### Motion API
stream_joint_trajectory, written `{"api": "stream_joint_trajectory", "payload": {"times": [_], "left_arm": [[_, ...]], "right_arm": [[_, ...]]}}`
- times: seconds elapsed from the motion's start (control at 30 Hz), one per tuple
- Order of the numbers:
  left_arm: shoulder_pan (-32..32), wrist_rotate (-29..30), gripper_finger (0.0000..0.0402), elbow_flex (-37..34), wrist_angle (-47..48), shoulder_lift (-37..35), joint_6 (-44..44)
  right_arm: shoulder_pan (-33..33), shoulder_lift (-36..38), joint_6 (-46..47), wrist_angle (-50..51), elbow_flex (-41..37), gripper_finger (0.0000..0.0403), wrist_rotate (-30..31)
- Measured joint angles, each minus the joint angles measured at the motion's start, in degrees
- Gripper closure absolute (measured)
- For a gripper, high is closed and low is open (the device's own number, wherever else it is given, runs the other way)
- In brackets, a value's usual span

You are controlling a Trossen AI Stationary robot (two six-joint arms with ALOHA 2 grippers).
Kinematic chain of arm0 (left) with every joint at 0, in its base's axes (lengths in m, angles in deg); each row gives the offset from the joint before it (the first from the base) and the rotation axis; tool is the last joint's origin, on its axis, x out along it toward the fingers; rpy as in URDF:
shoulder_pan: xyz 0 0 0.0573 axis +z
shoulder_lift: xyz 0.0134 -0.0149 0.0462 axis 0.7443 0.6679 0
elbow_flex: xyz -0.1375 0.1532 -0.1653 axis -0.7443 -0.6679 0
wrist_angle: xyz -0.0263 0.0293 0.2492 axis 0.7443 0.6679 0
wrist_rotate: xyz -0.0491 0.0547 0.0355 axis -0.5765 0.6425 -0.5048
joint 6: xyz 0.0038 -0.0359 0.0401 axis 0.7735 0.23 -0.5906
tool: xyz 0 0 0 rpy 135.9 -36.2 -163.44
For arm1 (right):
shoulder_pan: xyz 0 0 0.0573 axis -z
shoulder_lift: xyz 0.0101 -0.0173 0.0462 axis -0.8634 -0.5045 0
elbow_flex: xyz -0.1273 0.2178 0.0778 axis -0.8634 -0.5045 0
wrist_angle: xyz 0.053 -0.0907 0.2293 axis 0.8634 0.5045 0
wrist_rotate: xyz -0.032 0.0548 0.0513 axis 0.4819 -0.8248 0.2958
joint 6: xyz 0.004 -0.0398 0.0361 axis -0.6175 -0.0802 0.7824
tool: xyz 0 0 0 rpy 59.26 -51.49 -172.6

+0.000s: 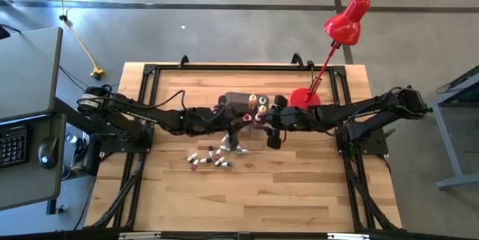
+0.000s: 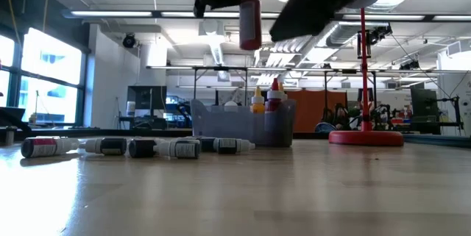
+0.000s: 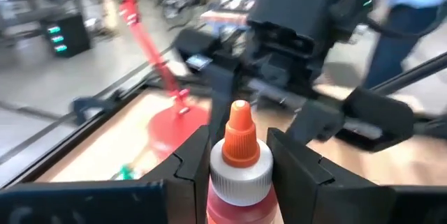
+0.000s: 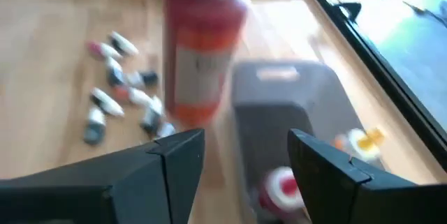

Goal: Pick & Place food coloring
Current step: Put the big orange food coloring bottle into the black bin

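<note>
The left end effector (image 3: 237, 165) is clamped around a stubby red bottle (image 3: 239, 175) with a ribbed white collar and orange cone tip, held high above the pale wooden counter (image 1: 299, 188). The right end effector (image 4: 244, 155) hangs nearby, fingers spread and empty, over the grey bin (image 4: 293, 112). Slim vials (image 1: 208, 158) lie scattered on the counter.

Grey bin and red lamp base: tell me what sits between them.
Nothing. In the low view bare tabletop separates the bin from the lamp base.
</note>
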Motion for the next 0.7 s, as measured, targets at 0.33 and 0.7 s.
{"api": "stream_joint_trajectory", "payload": {"times": [0.33, 0.7], "left_arm": [[1.06, 19.25, 0.0295, -0.04, 3.05, 6.15, 1.19], [11.88, 12.5, 0.0293, -0.04, -11.93, 21.27, 6.53]], "right_arm": [[-3.44, 0.0, 0.26, 1.02, 0.0, 0.0202, 0.74], [-4.64, 0.0, 0.26, 0.68, 0.0, 0.0203, 0.7]]}}
